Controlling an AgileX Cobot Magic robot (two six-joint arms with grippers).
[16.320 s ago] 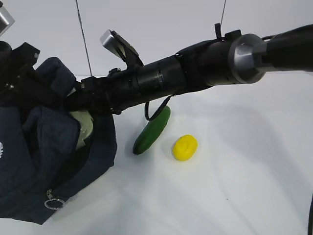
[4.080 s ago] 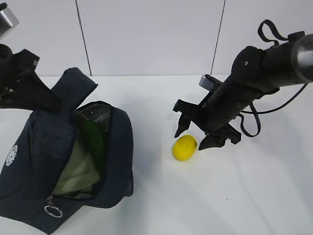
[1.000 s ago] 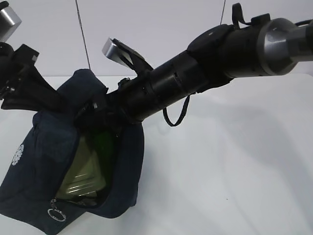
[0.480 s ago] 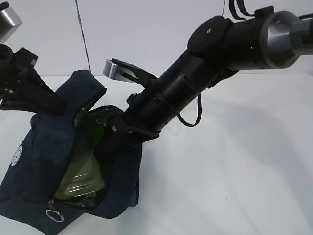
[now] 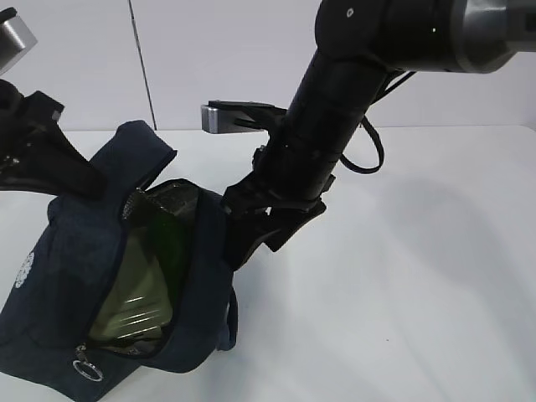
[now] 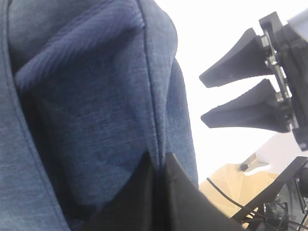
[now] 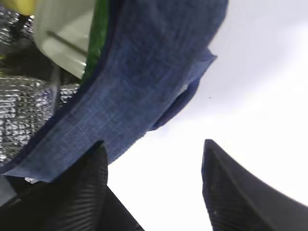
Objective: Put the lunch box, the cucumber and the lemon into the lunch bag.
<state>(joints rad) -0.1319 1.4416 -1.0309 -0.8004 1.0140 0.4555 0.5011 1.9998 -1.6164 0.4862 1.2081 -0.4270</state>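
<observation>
The navy lunch bag (image 5: 59, 251) stands open at the left of the table. Inside it the pale green lid of the lunch box (image 5: 134, 314) lies low, with the dark green cucumber (image 5: 163, 243) above it. In the right wrist view the lunch box (image 7: 62, 33), the cucumber (image 7: 99, 29) and a yellow edge of the lemon (image 7: 19, 5) sit inside the bag's rim (image 7: 144, 72). My right gripper (image 5: 261, 243) hangs open and empty just right of the bag's mouth, over bare table (image 7: 154, 154). My left gripper (image 5: 96, 182) is shut on the bag's fabric (image 6: 86, 96), pinched between its fingers (image 6: 159, 161).
A silver ring pull (image 5: 88, 368) hangs at the bag's lower front corner. The white table (image 5: 402, 293) stretches to the right of the bag. Silver foil lining (image 7: 24, 110) shows inside the bag. A white panelled wall stands behind.
My right gripper has come out of the bag's mouth and drawn back to the right, its arm swinging up steeper. The lemon stays in the bag. The left gripper keeps its hold.
</observation>
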